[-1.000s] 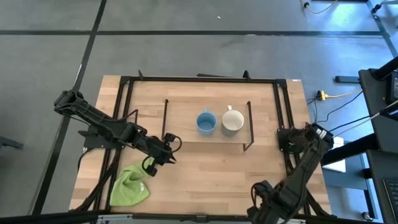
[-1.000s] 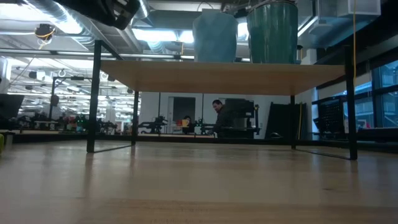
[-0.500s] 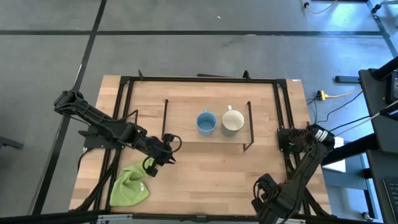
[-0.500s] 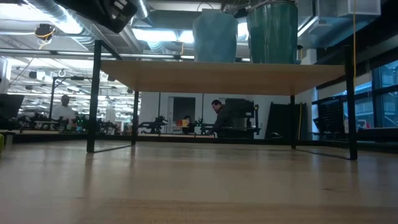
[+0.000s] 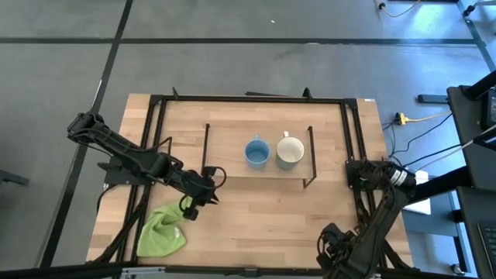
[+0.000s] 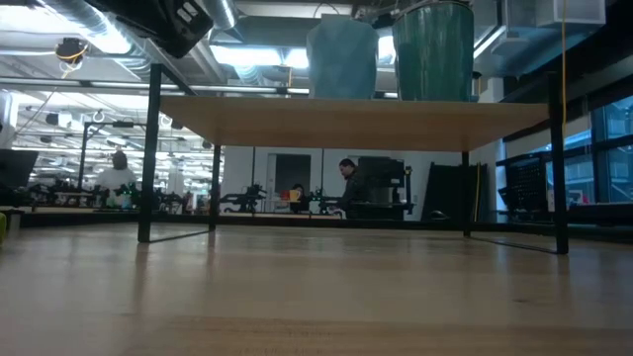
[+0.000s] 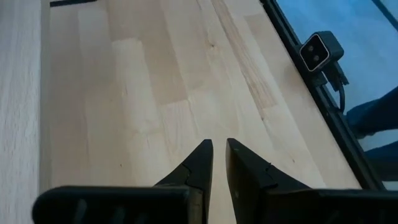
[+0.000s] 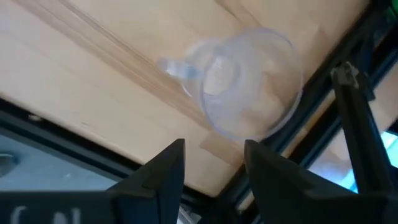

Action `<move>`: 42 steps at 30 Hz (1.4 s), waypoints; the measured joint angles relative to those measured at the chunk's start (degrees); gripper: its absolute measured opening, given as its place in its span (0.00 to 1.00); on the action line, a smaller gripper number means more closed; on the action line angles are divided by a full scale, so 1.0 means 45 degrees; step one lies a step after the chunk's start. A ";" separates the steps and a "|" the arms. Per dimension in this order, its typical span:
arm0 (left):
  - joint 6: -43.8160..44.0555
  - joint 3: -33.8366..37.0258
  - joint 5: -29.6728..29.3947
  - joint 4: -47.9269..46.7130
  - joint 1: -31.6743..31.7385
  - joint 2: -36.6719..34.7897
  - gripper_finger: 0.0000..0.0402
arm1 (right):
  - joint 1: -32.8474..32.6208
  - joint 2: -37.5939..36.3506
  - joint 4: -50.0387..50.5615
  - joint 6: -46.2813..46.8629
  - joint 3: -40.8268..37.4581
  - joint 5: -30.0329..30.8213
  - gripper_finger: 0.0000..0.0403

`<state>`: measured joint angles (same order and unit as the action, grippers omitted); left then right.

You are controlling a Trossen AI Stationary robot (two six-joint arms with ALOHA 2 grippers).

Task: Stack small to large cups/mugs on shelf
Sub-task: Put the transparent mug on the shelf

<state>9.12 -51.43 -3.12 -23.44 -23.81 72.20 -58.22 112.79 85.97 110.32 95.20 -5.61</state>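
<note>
Glass cup (image 8: 252, 81) ahead of parted right end effector (image 8: 211, 162); left end effector (image 7: 217, 162) near-shut, empty.

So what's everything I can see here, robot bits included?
Blue mug: one, light blue, on the shelf, left of the white mug.
White mug: one, cream-white, on the shelf.
Glass cup: one, clear, standing on the wood near the right gripper.
Shelf: one, light wood on black wire legs, mid-table.
Cloth: one, green, front left of the table.
Table: one, light wood.
People: two, far back in the room.
Left gripper: nearly shut, empty, above bare table.
Right gripper: open, over the table's front right part.
</note>
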 joint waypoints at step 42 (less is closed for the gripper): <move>0.2522 0.0008 -0.1471 -0.0021 0.0014 0.0005 0.10 | -0.0515 0.1700 -0.0456 -0.1316 0.0000 0.0782 0.24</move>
<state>20.47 -51.40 -9.73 -23.54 -23.75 72.23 -60.53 120.44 83.92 104.40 95.20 -2.09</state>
